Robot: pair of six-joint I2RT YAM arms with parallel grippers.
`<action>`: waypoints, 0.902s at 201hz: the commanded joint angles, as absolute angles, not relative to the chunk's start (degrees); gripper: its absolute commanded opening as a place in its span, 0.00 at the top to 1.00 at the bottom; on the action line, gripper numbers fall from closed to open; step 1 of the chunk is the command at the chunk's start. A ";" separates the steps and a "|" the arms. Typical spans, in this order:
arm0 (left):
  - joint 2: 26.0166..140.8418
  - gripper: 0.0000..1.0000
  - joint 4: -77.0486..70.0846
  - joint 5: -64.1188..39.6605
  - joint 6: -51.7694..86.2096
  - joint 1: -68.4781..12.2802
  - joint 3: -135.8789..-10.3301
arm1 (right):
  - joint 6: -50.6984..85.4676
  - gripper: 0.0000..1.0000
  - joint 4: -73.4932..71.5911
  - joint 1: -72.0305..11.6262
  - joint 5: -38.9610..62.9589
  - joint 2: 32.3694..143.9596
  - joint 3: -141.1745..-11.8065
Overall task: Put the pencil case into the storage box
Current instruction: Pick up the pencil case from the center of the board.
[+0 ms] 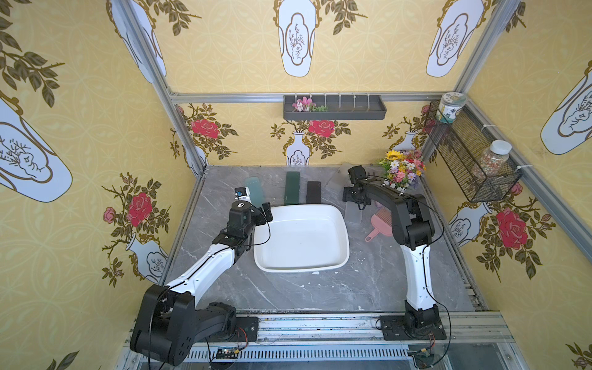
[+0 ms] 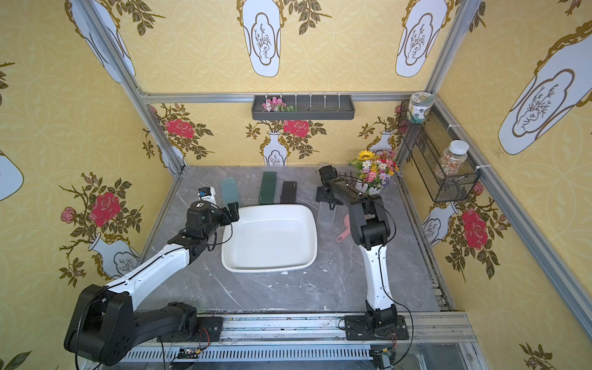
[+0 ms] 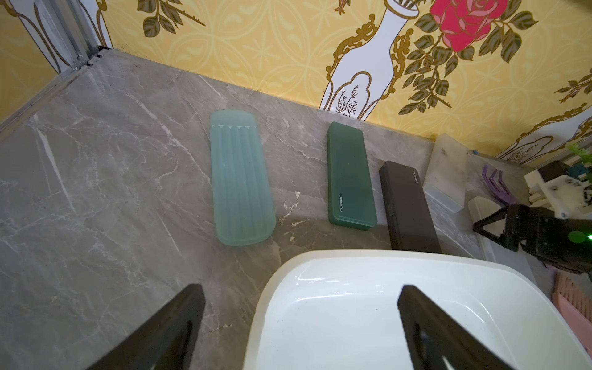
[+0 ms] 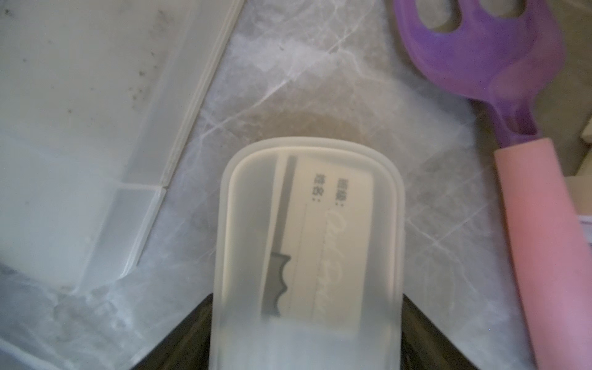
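Observation:
The storage box point(image 1: 301, 240) point(image 2: 269, 237) point(image 3: 352, 320) is a wide, shallow white tub mid-table with nothing in it. Just right of it lies a frosted, translucent pencil case point(image 1: 354, 217) point(image 2: 326, 215) point(image 4: 307, 224) with a printed card inside. My right gripper point(image 1: 355, 205) point(image 4: 307, 294) reaches down over it, its black jaws pressed against both long sides. My left gripper point(image 1: 265, 211) point(image 3: 301, 291) hovers open over the tub's far left corner, holding nothing. Behind the tub lie three more cases: pale teal point(image 3: 242, 182), dark green point(image 3: 350, 179) and black point(image 3: 408, 208).
Another clear plastic case point(image 4: 80, 128) lies beside the gripped one, towards the back wall. A purple comb point(image 4: 480, 48) and a pink brush point(image 1: 381, 224) lie to its right. A flower bunch point(image 1: 402, 173) stands in the back right corner. A wire basket point(image 1: 471, 153) hangs on the right wall.

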State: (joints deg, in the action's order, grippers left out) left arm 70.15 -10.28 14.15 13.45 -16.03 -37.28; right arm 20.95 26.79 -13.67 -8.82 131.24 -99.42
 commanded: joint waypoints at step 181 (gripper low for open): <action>71.06 0.00 -10.14 14.24 12.74 -16.17 -37.00 | 19.03 0.19 34.73 -14.01 -2.45 119.30 -95.26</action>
